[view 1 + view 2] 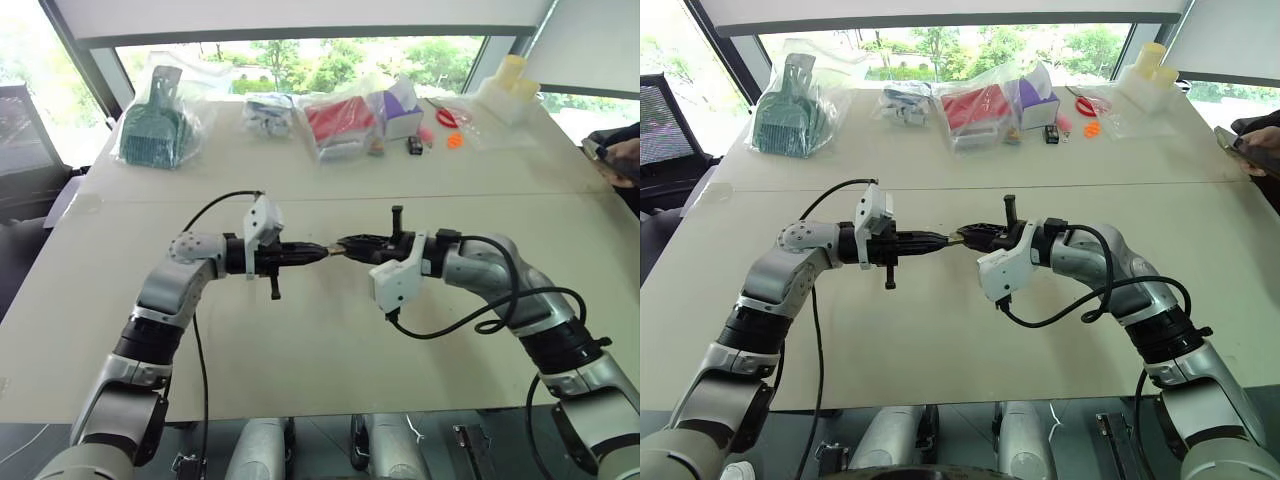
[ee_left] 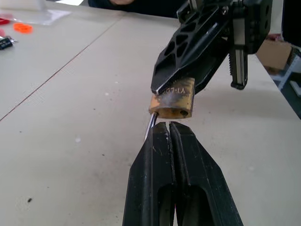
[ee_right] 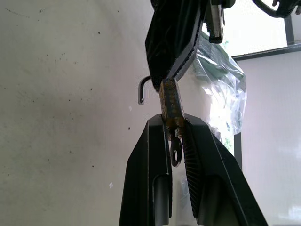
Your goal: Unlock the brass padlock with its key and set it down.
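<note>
Your left gripper (image 2: 169,126) has its 2 fingers pressed together, the tips just at the bottom of the brass padlock (image 2: 173,100), with the thin silvery shackle (image 2: 150,126) showing beside them; you cannot tell whether it is pinched. Your right gripper (image 3: 175,123) pinches the padlock by its body, and the shackle (image 3: 142,90) stands swung out to one side. Both grippers meet tip to tip above the pale table (image 1: 300,330). Bagged items (image 1: 340,122) lie along the far edge.

Big off-white table (image 1: 330,330), mostly bare up front. Bagged green scoop (image 1: 155,125), red stuff (image 1: 340,120), scissors (image 1: 447,116) along the far edge.
</note>
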### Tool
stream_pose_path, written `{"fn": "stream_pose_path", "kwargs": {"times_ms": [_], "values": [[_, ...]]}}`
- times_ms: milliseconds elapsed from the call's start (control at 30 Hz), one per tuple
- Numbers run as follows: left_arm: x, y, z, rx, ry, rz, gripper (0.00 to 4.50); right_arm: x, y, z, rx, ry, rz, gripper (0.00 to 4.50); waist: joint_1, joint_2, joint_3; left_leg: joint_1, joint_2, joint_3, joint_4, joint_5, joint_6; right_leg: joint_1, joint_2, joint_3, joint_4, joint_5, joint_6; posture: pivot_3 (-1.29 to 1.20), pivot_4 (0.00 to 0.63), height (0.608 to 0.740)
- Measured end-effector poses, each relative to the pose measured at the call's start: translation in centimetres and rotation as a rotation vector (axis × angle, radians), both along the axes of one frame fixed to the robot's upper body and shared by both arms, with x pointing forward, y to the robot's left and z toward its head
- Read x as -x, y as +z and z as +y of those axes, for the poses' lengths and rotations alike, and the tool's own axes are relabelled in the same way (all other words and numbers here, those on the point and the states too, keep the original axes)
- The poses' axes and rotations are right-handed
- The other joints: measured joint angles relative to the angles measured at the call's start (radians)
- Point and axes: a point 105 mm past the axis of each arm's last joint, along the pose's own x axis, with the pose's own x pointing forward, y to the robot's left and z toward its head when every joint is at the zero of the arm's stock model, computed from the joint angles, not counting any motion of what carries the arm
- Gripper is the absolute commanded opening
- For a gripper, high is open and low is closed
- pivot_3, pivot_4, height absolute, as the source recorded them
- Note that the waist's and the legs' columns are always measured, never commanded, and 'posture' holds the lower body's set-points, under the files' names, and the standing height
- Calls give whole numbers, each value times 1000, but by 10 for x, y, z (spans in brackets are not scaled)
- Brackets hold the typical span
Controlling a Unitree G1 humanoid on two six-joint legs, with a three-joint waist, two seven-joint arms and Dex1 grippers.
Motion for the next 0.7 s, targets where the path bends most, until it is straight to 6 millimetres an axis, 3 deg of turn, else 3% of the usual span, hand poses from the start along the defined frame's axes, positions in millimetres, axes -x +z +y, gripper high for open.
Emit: {"fn": "stream_pose_path", "kwargs": {"times_ms": [433, 700], "values": [[-11, -7, -3, -2, 39, -21, 52, 1, 4, 0, -13, -3, -6, 0, 1, 0, 0, 0, 0, 0, 0, 0, 0, 0, 0, 0, 0, 0, 0, 0, 150, 740], [-5, -16, 26, -63, 105, -4, 52, -13, -13, -5, -11, -56, 26, 0, -3, 0, 0, 1, 0, 0, 0, 0, 0, 0, 0, 0, 0, 0, 0, 0, 150, 740]]}}
